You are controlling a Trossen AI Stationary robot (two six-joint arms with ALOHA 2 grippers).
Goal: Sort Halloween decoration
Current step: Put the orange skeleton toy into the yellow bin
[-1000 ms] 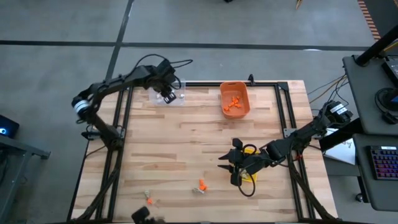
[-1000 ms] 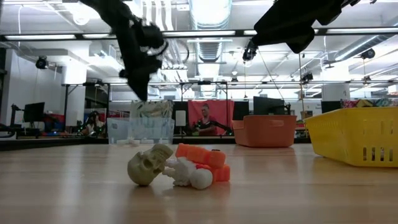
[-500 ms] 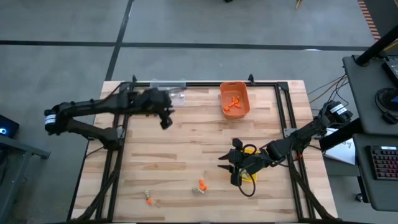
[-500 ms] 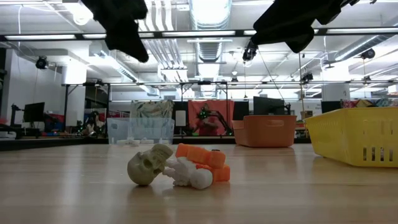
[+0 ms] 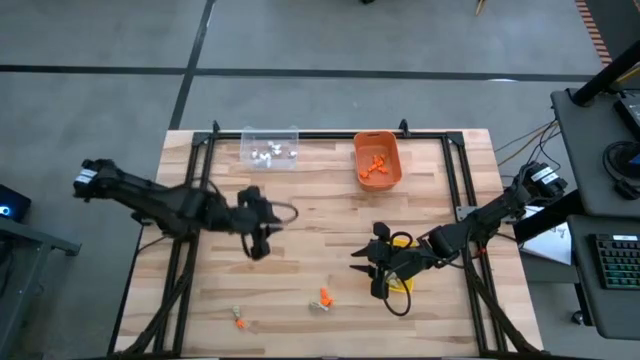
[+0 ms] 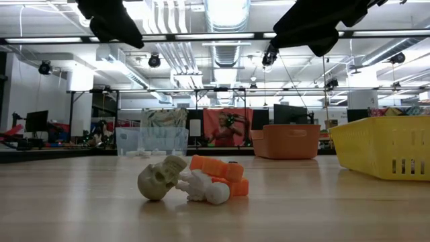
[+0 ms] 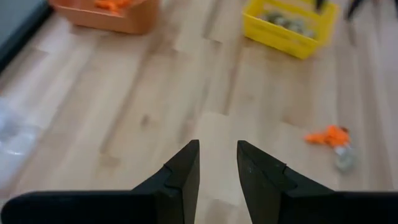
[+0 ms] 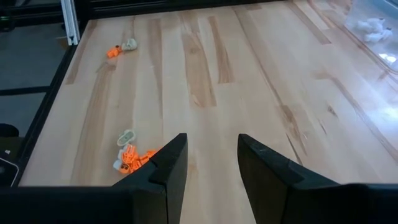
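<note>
Three bins: the clear bin [image 5: 270, 150] holds white trinkets, the orange bin [image 5: 378, 160] orange ones, the yellow bin [image 7: 287, 28] tan ones. Two trinket clusters [image 5: 321, 298] lie loose on the desk [image 5: 310, 240] nearer the front edge than the left end effector [image 5: 259, 245] and right end effector [image 5: 362, 262], both spread and empty.

Bare wood lies ahead of the left gripper [image 5: 258, 246] toward the trinket cluster [image 5: 321, 298]. The yellow bin [image 5: 401, 284] and right gripper [image 5: 366, 262] crowd that cluster's right side
</note>
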